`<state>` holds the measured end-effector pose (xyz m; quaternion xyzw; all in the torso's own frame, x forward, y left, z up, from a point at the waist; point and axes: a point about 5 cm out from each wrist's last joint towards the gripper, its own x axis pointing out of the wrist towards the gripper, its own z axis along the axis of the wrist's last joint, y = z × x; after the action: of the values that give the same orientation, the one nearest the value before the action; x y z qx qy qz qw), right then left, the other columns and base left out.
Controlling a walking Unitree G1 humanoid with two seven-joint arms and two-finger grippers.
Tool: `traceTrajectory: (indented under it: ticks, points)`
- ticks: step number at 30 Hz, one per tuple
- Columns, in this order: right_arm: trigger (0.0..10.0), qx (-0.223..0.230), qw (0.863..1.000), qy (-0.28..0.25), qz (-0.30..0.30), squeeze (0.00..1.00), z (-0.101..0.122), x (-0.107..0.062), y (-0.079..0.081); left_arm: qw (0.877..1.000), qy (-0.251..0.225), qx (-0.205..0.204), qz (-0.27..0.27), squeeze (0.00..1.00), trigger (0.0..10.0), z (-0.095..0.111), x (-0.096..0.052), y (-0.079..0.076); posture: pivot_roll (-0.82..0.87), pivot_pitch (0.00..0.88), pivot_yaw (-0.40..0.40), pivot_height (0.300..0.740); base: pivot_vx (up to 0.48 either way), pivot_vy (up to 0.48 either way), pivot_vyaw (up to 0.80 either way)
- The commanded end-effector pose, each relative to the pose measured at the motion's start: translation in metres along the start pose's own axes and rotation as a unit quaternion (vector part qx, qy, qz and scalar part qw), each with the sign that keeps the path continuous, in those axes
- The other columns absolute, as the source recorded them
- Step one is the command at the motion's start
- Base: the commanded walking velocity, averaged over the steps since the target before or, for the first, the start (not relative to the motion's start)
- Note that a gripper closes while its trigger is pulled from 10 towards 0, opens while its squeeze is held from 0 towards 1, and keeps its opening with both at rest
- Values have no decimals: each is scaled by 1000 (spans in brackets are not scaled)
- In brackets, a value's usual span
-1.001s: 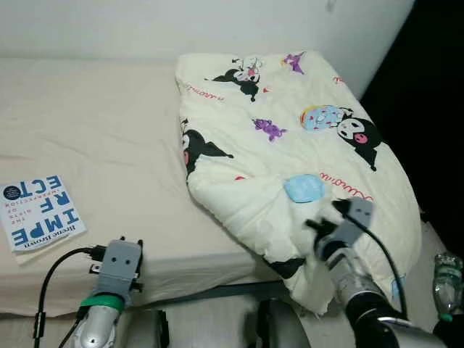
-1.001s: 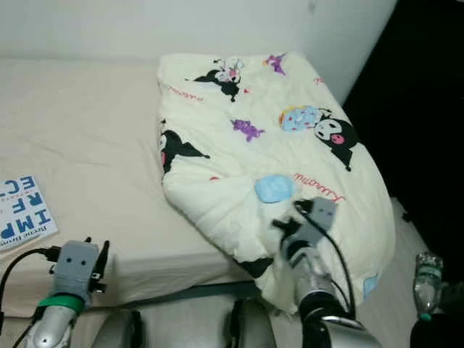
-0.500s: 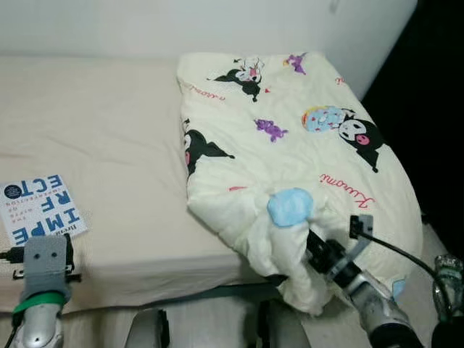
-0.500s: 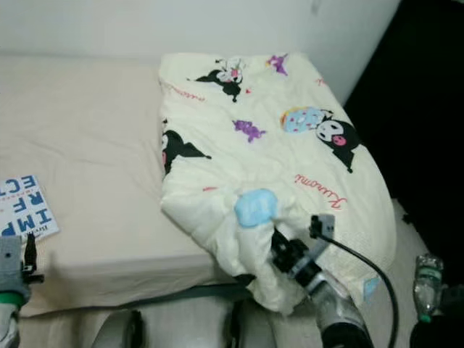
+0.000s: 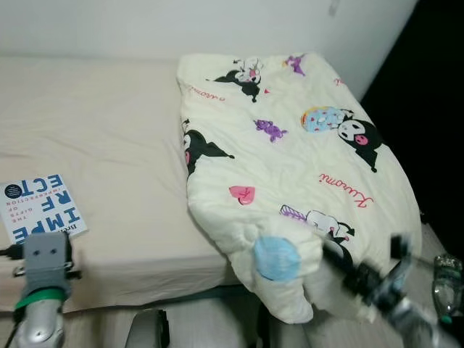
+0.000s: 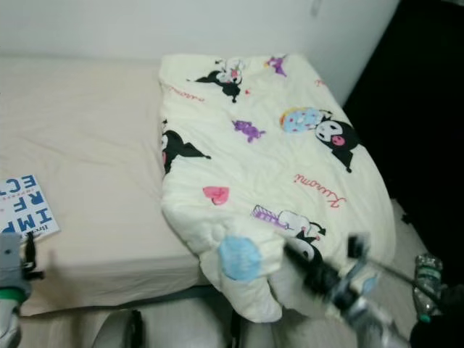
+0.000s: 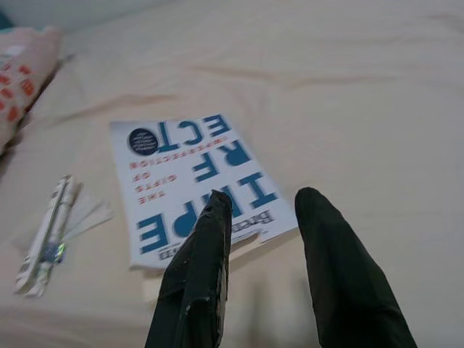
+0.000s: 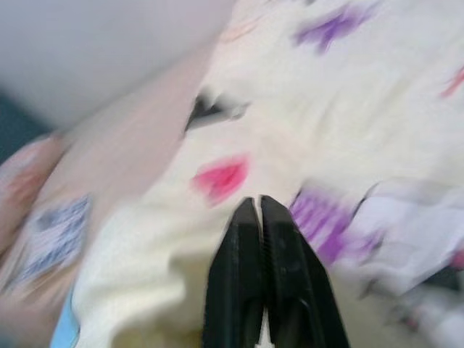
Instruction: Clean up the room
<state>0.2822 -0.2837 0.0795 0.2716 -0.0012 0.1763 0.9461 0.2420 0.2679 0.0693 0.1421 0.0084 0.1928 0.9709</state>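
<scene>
A cream cartoon-print blanket (image 5: 290, 152) covers the right half of the bed, and its near corner with a blue patch (image 5: 275, 257) hangs over the front edge. My right gripper (image 8: 254, 206) is shut, fingers pressed together with no cloth seen between them. It is blurred at the blanket's lower right edge (image 5: 341, 262). A white book with blue letters (image 7: 196, 181) lies on the beige sheet at the left. My left gripper (image 7: 264, 199) hovers open just in front of the book's near edge. The left arm (image 5: 43, 264) rises at the bottom left.
The bed's beige sheet (image 5: 109, 123) stretches left of the blanket. A plastic bottle (image 5: 446, 279) stands on the floor at the far right by a dark opening. A small flat packet (image 7: 47, 235) lies beside the book and a pink pillow (image 7: 22, 69) beyond it.
The right gripper has drawn back to the lower right. The bunched blanket fold has dropped and spread over the bed edge, uncovering a pink heart print. The left arm shifted left earlier.
</scene>
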Motion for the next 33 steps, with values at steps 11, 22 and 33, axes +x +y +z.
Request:
traceTrajectory:
  ticks: [11, 22, 33]
  points:
    - [0, -27, 997, 61, -38, 0, -36, 45, 30, 997, -22, 3, -69, 0, 10000, 8, -1, -24, 63, 71, -26, 606, 0, 0, 0]
    - [0, 44, 923, 232, 305, 0, -82, 21, 95, 999, -26, -2, -44, 0, 10000, 11, 3, -7, 68, 79, -29, 606, 0, 0, 0]
    - [0, -67, 981, 182, 31, 0, -92, 43, 57, 993, -47, -4, -108, 0, 10000, 24, 14, -35, 54, 75, -21, 606, 0, 0, 0]
